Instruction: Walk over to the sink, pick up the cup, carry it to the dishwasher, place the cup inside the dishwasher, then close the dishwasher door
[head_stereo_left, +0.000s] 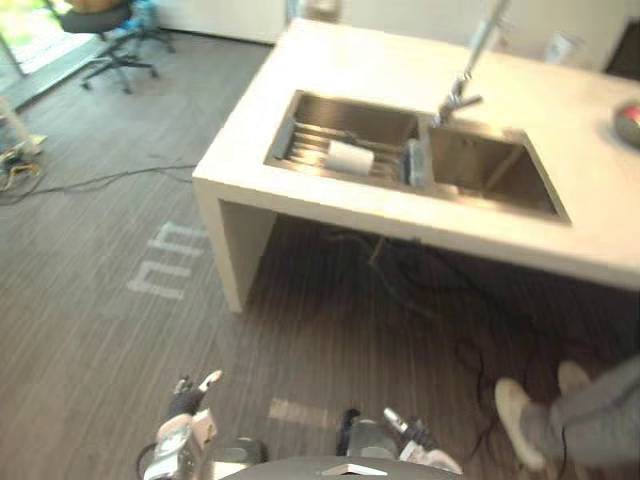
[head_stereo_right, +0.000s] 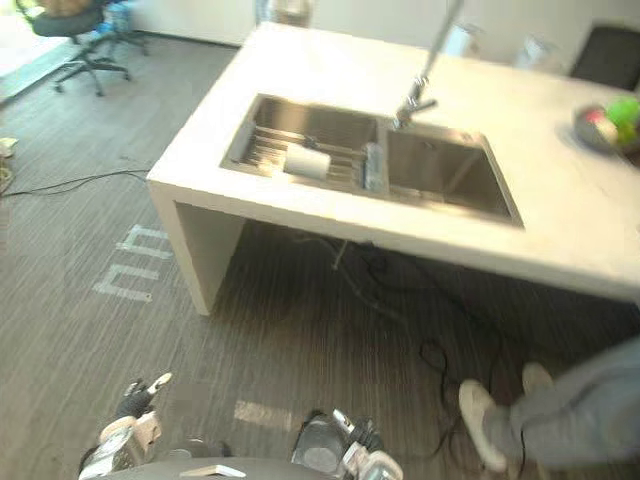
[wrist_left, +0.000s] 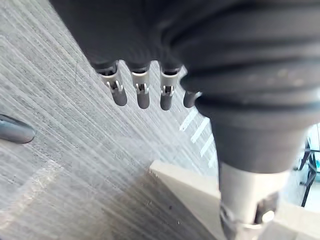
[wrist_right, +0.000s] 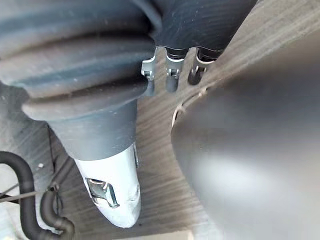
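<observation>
Currently, in the left eye view, the cup (head_stereo_left: 350, 157) is lying on its side on a rack (head_stereo_left: 308, 150) in the left basin of the sink (head_stereo_left: 345, 115), upper centre of the frame, well apart from both hands. The left hand (head_stereo_left: 186, 420) and the right hand (head_stereo_left: 408, 437) are hanging at the bottom edge.

In the right eye view, a person's legs (head_stereo_right: 560, 410) are occupying the lower right.

In the left wrist view, the fingers (wrist_left: 142, 95) are hanging straight and spread, gripping nothing.

In the right wrist view, the fingers (wrist_right: 171, 79) are likewise hanging loose and empty.

Hazards: loose cables (head_stereo_left: 400, 265) are trailing under the counter (head_stereo_left: 350, 60) and may snag a foot on approach. The cup, being on its side, may roll away from closing fingers.
</observation>
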